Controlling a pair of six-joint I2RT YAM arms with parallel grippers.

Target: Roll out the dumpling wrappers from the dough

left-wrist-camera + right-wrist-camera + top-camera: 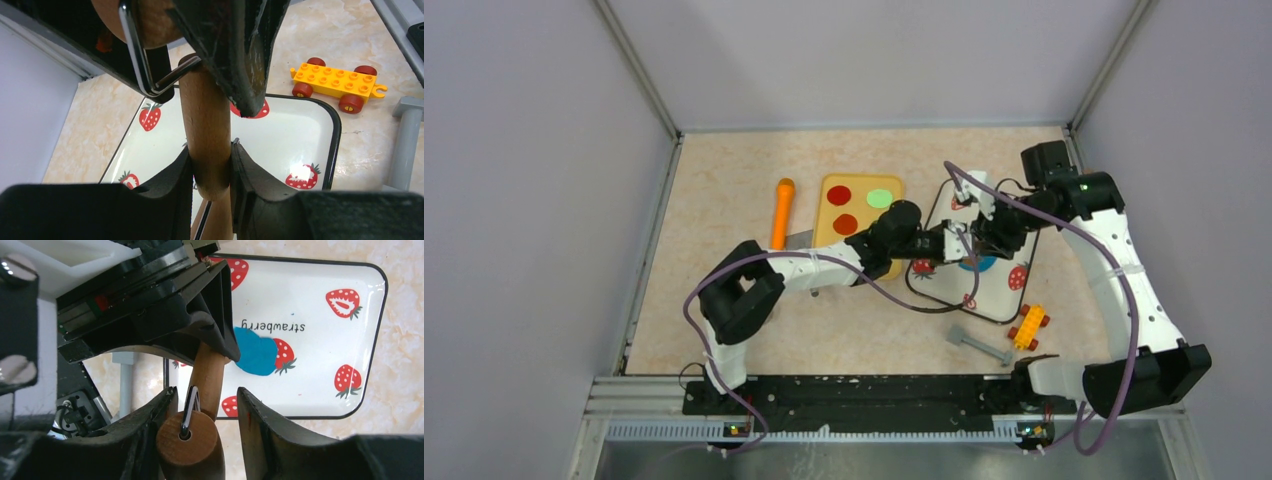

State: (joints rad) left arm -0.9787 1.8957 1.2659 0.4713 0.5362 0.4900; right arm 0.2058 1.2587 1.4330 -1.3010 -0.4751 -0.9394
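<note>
A flattened patch of blue dough [256,356] lies on the white strawberry tray [320,365], also seen from above [977,265]. My left gripper [210,146] is shut on the wooden handle [206,115] of a small roller and holds it over the tray. My right gripper [206,390] is open, its jaws either side of the roller's wooden barrel [189,440]; the barrel rests against one finger, with a gap to the other. Both grippers meet over the tray [999,290]. No clean round blue wrapper shows.
A yellow board [861,240] with two red discs and one green disc lies left of the tray. An orange stick [782,210] lies left of it. A yellow toy car [1029,325] and a grey tool [979,345] lie near the tray's front edge.
</note>
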